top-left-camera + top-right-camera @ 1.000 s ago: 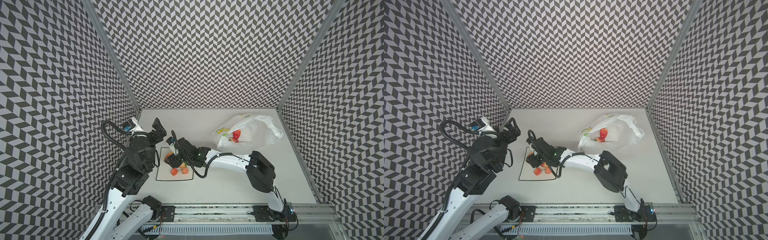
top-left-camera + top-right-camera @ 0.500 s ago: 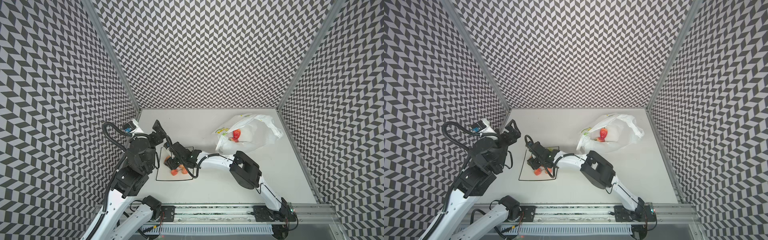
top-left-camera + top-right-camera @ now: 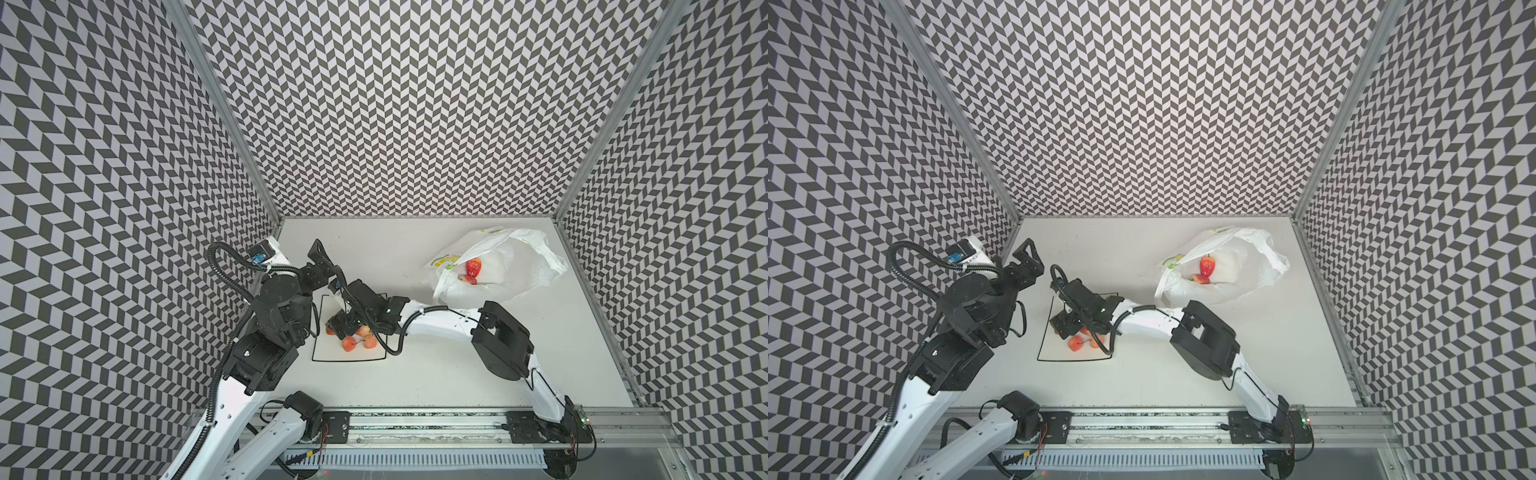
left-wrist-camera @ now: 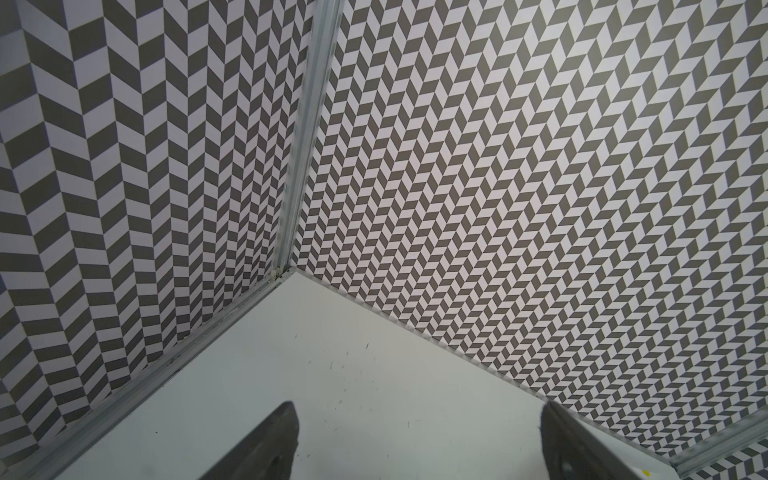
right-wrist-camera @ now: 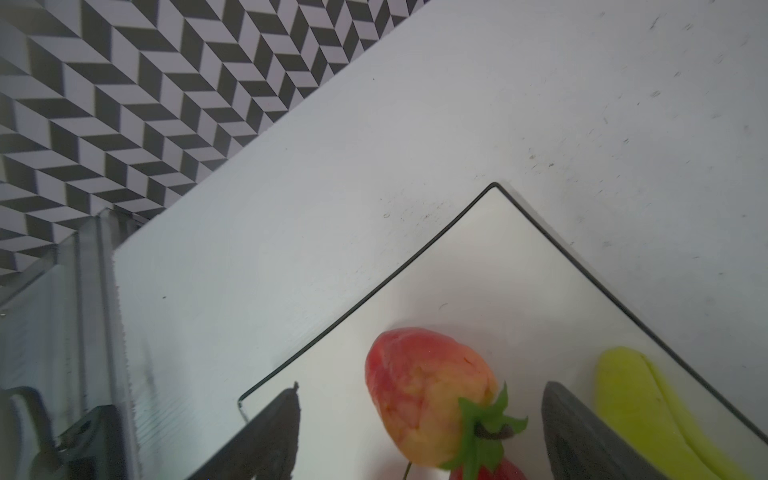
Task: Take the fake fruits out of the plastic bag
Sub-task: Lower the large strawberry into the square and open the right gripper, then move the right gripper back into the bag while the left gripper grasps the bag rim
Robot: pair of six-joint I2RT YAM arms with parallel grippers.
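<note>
Here I am with my right gripper [image 5: 422,386] low over the plate [image 5: 478,270], left of centre in both top views; its fingers [image 5: 274,432] stand wide; a red-and-peach strawberry [image 5: 428,395] lies on the plate between them with a gap on either side, so I grip nothing; a yellow-green fruit [image 5: 636,407] lies just outside one finger, also on the plate; in a top view, small orange-pink balls [image 3: 349,344] sit on the plate's lower half, close under my wrist; my left gripper [image 4: 417,407] points at the back-left corner of the table [image 4: 374,374], fingers wide, nothing between them; the plastic bag [image 3: 511,270] lies crumpled at centre right of the frame, well apart from both grippers; a red strawberry [image 3: 473,266] shows in its open mouth, and a reddish fruit [image 3: 469,279] sits just below it, both inside the bag.
</note>
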